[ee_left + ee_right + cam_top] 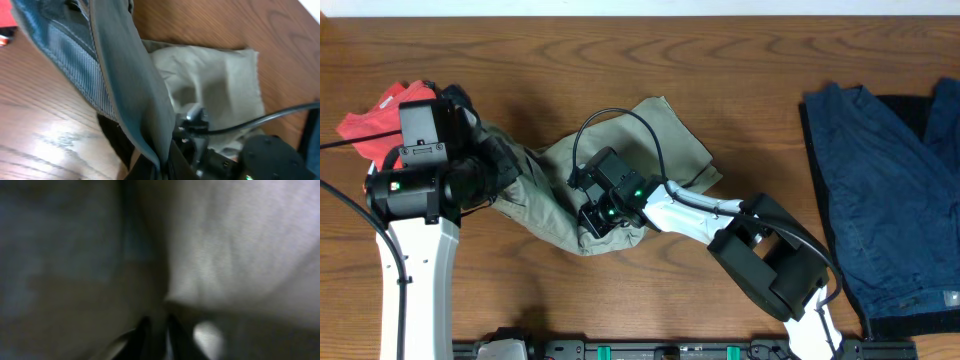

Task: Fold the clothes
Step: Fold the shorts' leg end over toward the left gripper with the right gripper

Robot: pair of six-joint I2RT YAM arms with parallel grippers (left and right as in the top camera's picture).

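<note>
L gripper (498,165) pinches khaki trousers (650,135) edge, lifted; R gripper (595,215) nose-down on them, fingers near-closed, hold unclear; denim (865,190) well apart.

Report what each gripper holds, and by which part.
Left gripper seems to pinch the khaki trousers by the bunched end nearest it. Right gripper is buried in their lower edge; whether it grips cannot be told.

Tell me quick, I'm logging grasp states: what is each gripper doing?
Left gripper: apparently closed on the khaki trousers.
Right gripper: slightly open at the same trousers.
</note>
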